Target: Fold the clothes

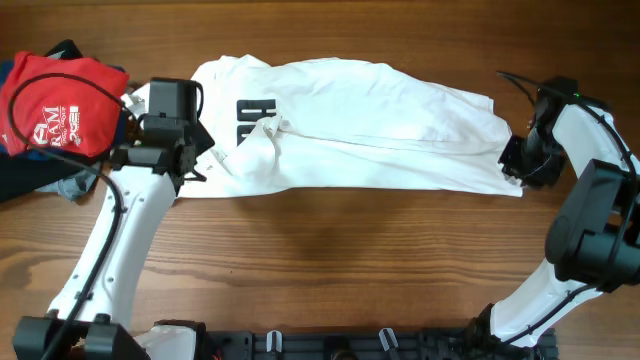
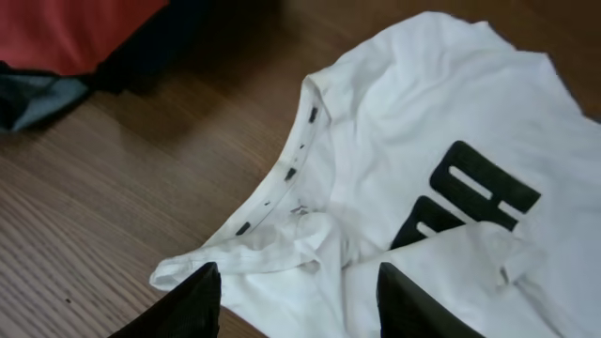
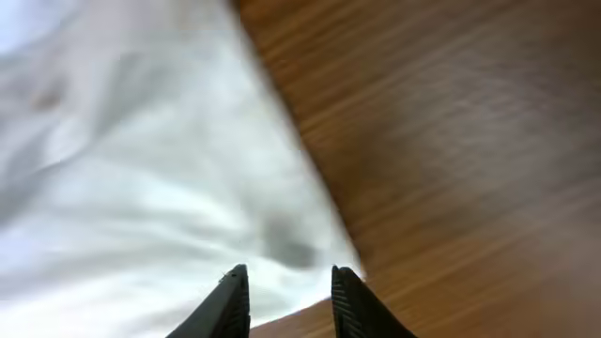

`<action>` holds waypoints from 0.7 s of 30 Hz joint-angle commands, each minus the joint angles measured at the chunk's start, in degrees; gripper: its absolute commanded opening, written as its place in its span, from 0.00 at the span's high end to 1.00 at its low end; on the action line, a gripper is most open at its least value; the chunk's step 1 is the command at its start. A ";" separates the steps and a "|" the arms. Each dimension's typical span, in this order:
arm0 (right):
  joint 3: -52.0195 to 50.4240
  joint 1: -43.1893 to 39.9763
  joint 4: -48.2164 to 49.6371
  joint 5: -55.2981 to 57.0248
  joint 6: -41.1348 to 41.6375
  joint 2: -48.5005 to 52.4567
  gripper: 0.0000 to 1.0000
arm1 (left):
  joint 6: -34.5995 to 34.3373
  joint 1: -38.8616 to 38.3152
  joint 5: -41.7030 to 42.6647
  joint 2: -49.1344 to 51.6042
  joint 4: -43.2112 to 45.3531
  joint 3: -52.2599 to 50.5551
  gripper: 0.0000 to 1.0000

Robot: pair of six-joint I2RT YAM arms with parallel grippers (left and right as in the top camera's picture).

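Note:
The white T-shirt (image 1: 380,120) lies spread lengthwise across the far half of the table, its black lettering (image 1: 250,122) near the left end. My left gripper (image 1: 195,160) hovers over the shirt's neck end. In the left wrist view the gripper (image 2: 299,300) is open, its jaws wide apart above the bunched collar (image 2: 291,169) and the lettering (image 2: 470,202). My right gripper (image 1: 515,165) is at the shirt's right hem corner. In the right wrist view this gripper (image 3: 289,300) stands open with a narrow gap just above the cloth's edge (image 3: 310,244).
A red shirt with a white logo (image 1: 60,105) lies on dark blue and grey garments (image 1: 30,180) at the far left, close to the left arm. They also show in the left wrist view as red cloth (image 2: 84,28) and grey cloth (image 2: 38,94). Bare wooden table (image 1: 330,260) lies in front.

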 commanded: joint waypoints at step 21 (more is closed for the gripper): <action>-7.43 -0.63 -0.81 9.38 9.01 -1.14 0.72 | 0.04 0.07 10.82 28.22 -15.26 -0.17 0.44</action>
